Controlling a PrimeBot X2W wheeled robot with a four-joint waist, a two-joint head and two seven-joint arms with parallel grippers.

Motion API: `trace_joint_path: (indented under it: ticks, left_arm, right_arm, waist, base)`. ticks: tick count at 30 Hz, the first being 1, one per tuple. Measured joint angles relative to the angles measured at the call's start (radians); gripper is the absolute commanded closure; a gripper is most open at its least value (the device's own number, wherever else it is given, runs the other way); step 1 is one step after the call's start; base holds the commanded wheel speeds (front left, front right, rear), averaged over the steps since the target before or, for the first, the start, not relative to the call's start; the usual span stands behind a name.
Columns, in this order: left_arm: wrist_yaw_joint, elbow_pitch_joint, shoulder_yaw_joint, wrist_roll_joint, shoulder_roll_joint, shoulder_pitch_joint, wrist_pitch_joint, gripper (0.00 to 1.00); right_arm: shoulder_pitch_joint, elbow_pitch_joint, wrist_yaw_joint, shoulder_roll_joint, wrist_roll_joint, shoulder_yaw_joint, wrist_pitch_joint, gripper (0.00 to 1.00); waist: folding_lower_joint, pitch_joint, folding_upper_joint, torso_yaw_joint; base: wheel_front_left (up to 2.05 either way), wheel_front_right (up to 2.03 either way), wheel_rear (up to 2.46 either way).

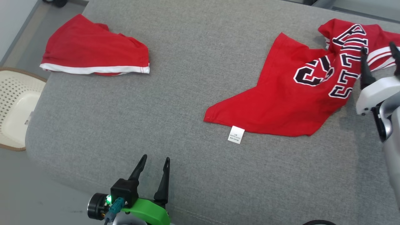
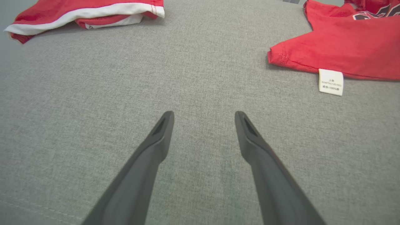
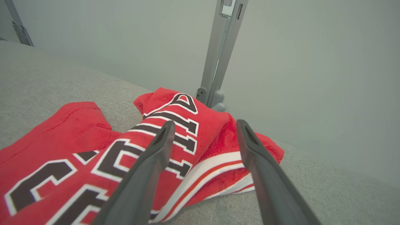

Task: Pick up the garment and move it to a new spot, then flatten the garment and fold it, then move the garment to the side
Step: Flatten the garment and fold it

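Left pincer (image 1: 156, 158): at the lower centre of the head view, above the near part of the grey fabric-covered counter (image 1: 200, 62). Its two dark fingers stand spread apart with nothing between them. In the left wrist view the pincer (image 2: 203, 114) has bare grey fabric under and between the fingers, and it touches no cloth.

Right pincer (image 1: 378, 47): at the upper right edge of the head view, over the far right end of the jersey (image 1: 281, 103). Its fingers are likewise parted and hold nothing. In the right wrist view the pincer (image 3: 205, 122) straddles the white-and-red striped trim of the jersey (image 3: 62, 140). Whether the fingertips touch the cloth cannot be told.

Jersey: red with black, white-edged lettering. It lies crumpled and unfolded on the right half of the counter, bunched at its far right end. One corner points toward the centre of the frame. A white label (image 1: 236, 134) hangs out from its near edge onto the grey fabric, also seen at the upper right of the left wrist view (image 2: 330, 82).

Other items: a folded red garment (image 1: 93, 50) with white trim lies at the upper left of the counter, well apart from the jersey. A pale perforated basket (image 1: 18, 103) stands beside the counter at the left edge. A grey metal post (image 3: 218, 56) rises behind the jersey in the right wrist view.
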Motion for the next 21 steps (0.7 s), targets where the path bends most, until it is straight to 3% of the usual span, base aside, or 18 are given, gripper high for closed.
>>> trace_joint_path:
  ticks: [9, 21]
  left_arm:
    - [-0.013, 0.007, 0.047, 0.038, -0.001, 0.017, 0.000, 0.00]
    - [-0.028, 0.019, 0.078, 0.062, 0.000, 0.078, 0.000, 0.00]
  right_arm:
    - [0.292, -0.227, 0.000, 0.133, 0.125, 0.097, -0.004, 0.00]
    - [0.534, -0.301, 0.000, 0.217, 0.198, 0.218, -0.004, 0.00]
  waist:
    - [-0.0001, -0.063, -0.0001, -0.092]
    - [-0.0001, -0.174, -0.0002, -0.162]
  base:
    - [0.00, 0.00, 0.00]
    - [0.00, 0.00, 0.00]
